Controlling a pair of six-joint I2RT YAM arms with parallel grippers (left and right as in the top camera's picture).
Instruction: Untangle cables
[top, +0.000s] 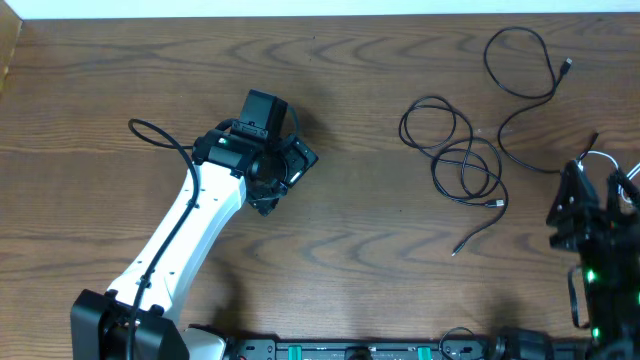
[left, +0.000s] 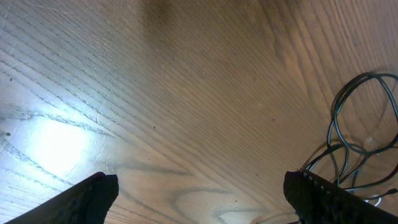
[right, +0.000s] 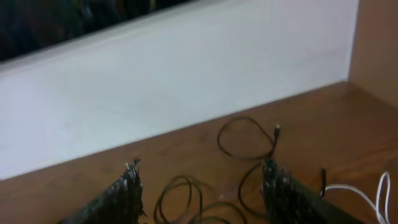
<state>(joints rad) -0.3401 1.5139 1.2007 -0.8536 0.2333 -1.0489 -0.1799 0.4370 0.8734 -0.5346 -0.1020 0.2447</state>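
**A:** Three cables (top: 462, 148) to account for. Where are they?

**B:** All on the right half of the table (top: 350, 260). The looped cable (top: 401, 125), black, lies in overlapping rings right of centre, one plug end trailing toward the near edge. The far cable (top: 500, 135), also black, makes a single big loop near the back right corner, then runs down toward the right edge. Whether those two touch where they come close, I cannot tell.

**A:** And the white cable (right: 348, 186)?

**B:** At the right edge, just beside the right gripper (right: 200, 167), partly hidden by the arm from overhead.

**A:** Does that gripper have it?

**B:** No. Its fingers (right: 124, 199) stand wide apart with nothing between them. Past them, its wrist camera shows the black cables on the wood before the white wall.

**A:** The left gripper (left: 202, 180)?

**B:** Left of centre, well apart from every cable. Its fingers (left: 93, 199) are spread wide over bare wood, holding nothing. Black loops show only at the right edge of its wrist view.
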